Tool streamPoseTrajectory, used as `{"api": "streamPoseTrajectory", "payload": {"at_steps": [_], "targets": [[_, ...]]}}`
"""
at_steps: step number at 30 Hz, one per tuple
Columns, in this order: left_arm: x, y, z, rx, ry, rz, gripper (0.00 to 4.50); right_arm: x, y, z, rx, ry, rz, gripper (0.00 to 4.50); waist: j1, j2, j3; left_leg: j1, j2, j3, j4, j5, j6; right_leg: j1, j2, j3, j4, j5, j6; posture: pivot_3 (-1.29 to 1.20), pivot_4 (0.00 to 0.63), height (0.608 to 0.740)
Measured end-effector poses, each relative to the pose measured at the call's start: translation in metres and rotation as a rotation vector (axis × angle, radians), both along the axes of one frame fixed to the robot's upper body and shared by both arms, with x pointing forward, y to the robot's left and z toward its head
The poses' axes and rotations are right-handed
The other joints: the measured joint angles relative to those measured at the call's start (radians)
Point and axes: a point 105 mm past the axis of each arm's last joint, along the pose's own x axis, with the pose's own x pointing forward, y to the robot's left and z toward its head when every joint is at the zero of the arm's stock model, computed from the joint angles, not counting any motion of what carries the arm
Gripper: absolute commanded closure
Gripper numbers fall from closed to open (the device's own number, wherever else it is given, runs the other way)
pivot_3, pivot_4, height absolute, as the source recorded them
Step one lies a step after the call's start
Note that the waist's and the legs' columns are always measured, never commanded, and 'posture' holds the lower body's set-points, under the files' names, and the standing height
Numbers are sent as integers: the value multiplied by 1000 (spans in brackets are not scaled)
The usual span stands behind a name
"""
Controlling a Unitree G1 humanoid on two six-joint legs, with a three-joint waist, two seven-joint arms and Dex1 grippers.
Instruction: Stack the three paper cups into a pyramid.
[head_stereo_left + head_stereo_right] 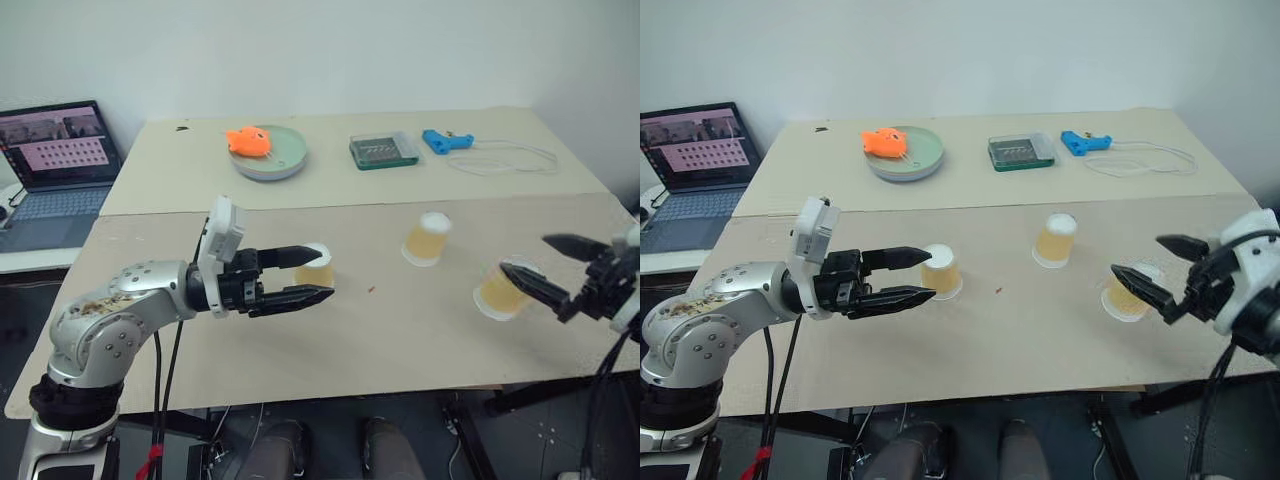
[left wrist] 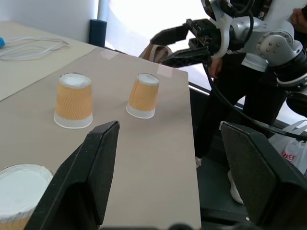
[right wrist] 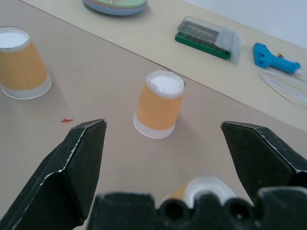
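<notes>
Three small tapered paper cups, ribbed pale orange with white ends, are stood upside down and apart on the matte beige bench [image 1: 400,340]: the left cup [image 1: 941,272], the middle cup [image 1: 1056,240] and the right cup [image 1: 1125,297]. The left end effector [image 1: 918,275] is held level just beside the left cup, its black fingers parted and empty, while the right end effector [image 1: 1148,262] is spread wide above the right cup, gripping nothing. On the rear bench a pale green plate [image 1: 270,155] bearing an orange toy [image 1: 248,141] is seen before a white wall.
</notes>
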Motion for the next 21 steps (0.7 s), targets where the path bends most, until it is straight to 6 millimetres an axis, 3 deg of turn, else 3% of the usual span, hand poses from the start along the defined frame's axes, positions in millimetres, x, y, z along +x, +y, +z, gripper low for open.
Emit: {"api": "streamPoseTrajectory", "payload": {"at_steps": [3,8,11,21], "targets": [[-1,0,0,1,0,0,945,34,13,7,-4,-21,42,27,0,-2,1,-2,-1,1,0,0,1,-3,0,-1,0,4,5,0,150,730],[0,2,-2,4,0,23,945,66,19,-30,8,81,49,27,22,-3,2,-9,-2,1,0,0,1,-11,6,0,1,9,-3,0,150,730],[0,2,-1,6,-7,43,945,79,18,-42,3,113,41,27,22,-3,2,-11,-2,2,1,0,1,-14,6,1,1,10,-3,0,150,730],[-4,5,3,-11,-23,81,945,103,12,-48,4,118,25,27,15,-2,2,-9,-1,2,1,2,-2,-12,8,1,2,12,-4,0,150,730]]}}
